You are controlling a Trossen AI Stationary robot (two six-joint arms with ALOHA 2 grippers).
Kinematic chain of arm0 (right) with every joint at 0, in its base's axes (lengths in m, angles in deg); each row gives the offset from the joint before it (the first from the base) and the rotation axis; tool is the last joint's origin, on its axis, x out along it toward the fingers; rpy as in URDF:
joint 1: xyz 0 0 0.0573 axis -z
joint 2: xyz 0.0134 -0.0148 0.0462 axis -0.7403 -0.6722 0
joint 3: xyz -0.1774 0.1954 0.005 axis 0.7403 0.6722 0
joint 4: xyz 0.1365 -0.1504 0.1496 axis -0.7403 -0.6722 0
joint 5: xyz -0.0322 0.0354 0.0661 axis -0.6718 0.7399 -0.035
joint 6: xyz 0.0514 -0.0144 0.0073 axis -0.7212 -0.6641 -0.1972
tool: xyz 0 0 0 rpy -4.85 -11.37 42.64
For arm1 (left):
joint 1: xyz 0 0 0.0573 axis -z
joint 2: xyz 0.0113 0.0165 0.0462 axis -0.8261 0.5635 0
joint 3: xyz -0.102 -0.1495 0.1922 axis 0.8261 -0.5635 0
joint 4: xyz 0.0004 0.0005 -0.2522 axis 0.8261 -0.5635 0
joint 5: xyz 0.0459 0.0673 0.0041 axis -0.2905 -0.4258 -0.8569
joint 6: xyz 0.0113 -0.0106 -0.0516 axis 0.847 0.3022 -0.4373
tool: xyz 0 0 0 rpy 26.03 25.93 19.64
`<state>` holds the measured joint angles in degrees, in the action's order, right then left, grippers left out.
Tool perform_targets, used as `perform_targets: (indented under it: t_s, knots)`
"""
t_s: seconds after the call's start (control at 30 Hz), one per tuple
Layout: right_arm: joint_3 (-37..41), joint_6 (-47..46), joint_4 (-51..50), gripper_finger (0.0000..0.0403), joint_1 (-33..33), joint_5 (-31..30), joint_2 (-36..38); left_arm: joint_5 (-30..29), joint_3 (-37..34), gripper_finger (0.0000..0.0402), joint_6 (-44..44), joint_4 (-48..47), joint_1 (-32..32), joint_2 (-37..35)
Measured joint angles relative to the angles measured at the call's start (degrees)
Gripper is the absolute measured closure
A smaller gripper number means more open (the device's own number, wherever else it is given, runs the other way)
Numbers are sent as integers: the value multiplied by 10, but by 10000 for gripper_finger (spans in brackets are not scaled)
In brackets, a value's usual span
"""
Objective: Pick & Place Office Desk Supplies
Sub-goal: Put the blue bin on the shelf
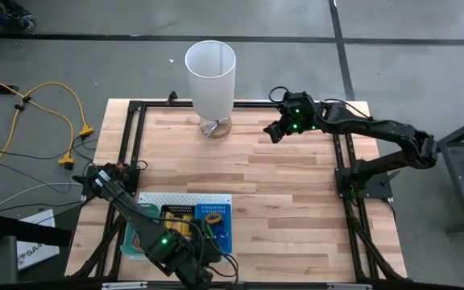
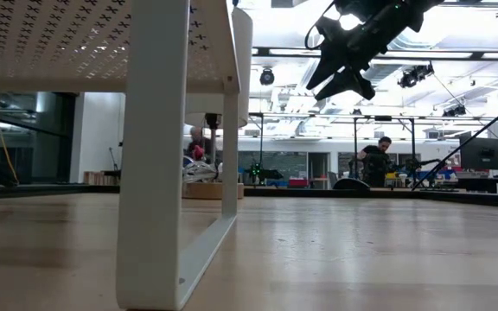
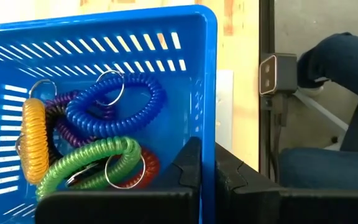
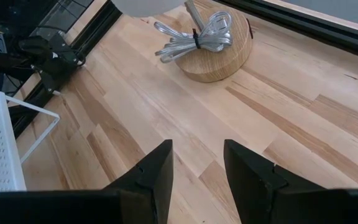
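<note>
A blue slotted basket [image 3: 135,37] stands on the white perforated board [image 1: 185,200] at the table's near left. In it lie coiled loops: blue [image 3: 114,102], green [image 3: 89,158], yellow-orange [image 3: 35,140], purple [image 3: 73,134] and red [image 3: 145,171]. Yellow packets [image 1: 179,219] lie beside the basket [image 1: 218,224]. My left gripper [image 3: 208,174] is shut, low over the basket's outer wall [image 3: 209,93]. My right gripper [image 4: 197,168] hangs open and empty over the table's far right part [image 1: 276,129]. My left gripper's shut fingers [image 3: 190,171] stand at the top edge of the basket's side wall [image 3: 209,146], slanting down from above. The wall's edge runs in between the fingertips. Whether they touch it I cannot tell.
A tall white cylinder [image 1: 210,72] stands on a round wooden base [image 4: 219,53] at the far middle, with a tied clear cable bundle [image 4: 194,37] on the base. Black frame rails [image 1: 131,137] border the table. Bare wood [image 1: 288,209] lies between the arms. A person [image 2: 377,160] stands in the room beyond.
</note>
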<state>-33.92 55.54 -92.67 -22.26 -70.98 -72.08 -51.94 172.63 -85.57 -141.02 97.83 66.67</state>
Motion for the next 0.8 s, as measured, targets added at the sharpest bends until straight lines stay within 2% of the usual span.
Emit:
perform_targets:
  t_s: [0.53,0.8]
  knots:
    - [0,0,0,272,0,0,0,47,0,398,6,10,0,0]
    - [0,0,0,272,0,0,0,56,0,356,13,11,0,0]
